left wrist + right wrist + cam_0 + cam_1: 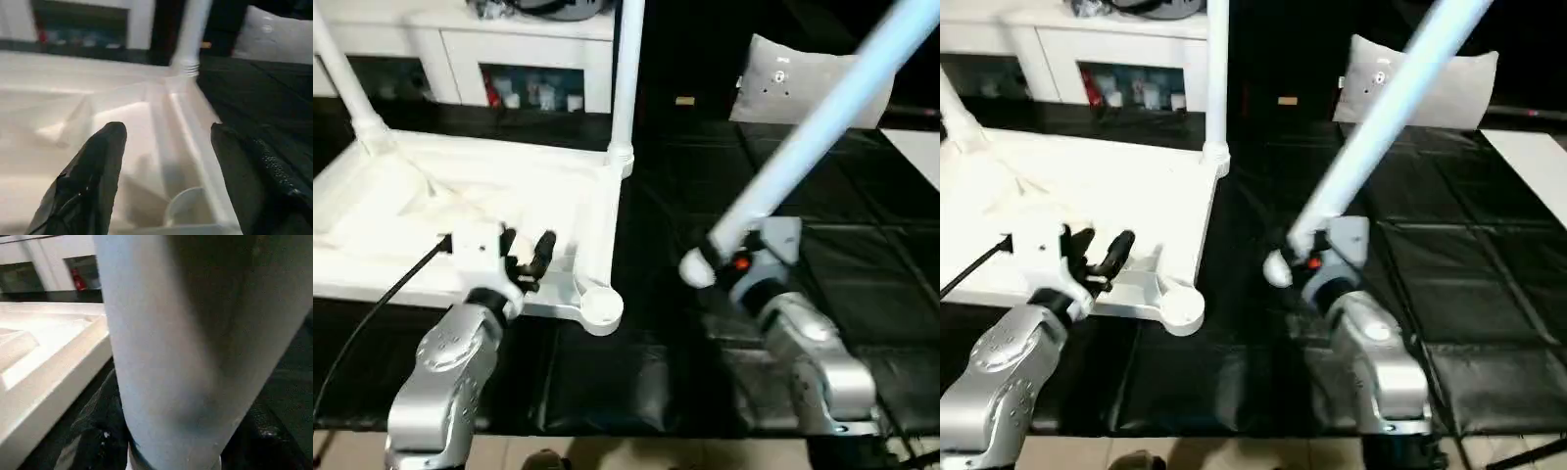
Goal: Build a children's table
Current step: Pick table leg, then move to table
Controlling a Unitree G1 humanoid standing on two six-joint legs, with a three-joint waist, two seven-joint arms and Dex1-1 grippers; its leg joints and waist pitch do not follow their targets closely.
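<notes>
- Right gripper [1317,257] clamps a white tube leg [1383,119] near its rounded end; the leg slants up and away from it.
- Left gripper [1105,253], fingers parted, hangs over the near edge of the upturned tabletop [1087,186].
- Empty corner socket [1180,306] just beside the left gripper, on its inner side.
- Upright leg [1217,73] seated in the far corner, beyond the left gripper.
- Black mat [1449,294] under both grippers.
</notes>
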